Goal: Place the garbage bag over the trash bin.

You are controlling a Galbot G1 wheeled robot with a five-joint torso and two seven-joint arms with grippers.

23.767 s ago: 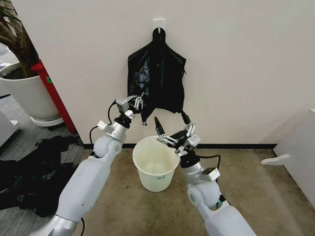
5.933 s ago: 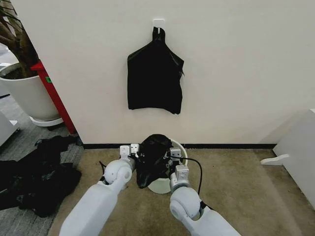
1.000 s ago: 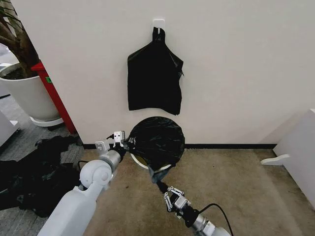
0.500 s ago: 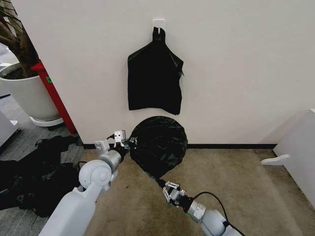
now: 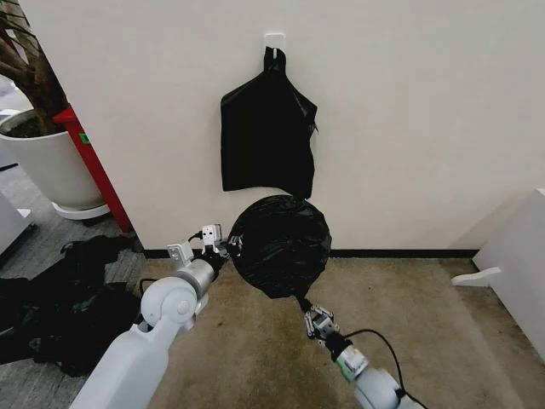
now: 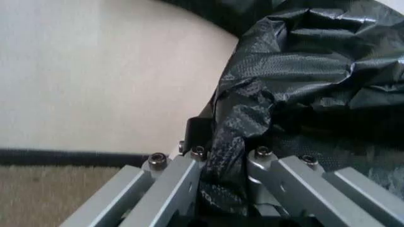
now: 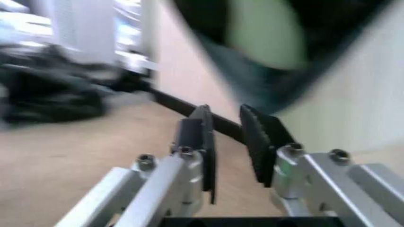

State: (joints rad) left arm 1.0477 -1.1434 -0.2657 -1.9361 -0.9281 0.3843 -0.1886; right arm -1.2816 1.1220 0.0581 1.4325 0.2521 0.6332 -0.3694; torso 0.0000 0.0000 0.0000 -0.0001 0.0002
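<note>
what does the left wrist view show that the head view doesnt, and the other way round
Left wrist view: the left gripper's fingers clamp a bunched fold of the garbage bag.

Head view: the bag forms a round black dome hiding the bin. The right gripper sits just below its lower edge. A flat black bundle hangs on the wall, a white plant pot stands far left, and a black heap lies on the floor.

Both: the left gripper at the bag's edge, the wall and the floor.

My head feed was evenly lit and sharp, shadows soft. My right wrist feed smeared with blur; the left wrist stayed crisp.
</note>
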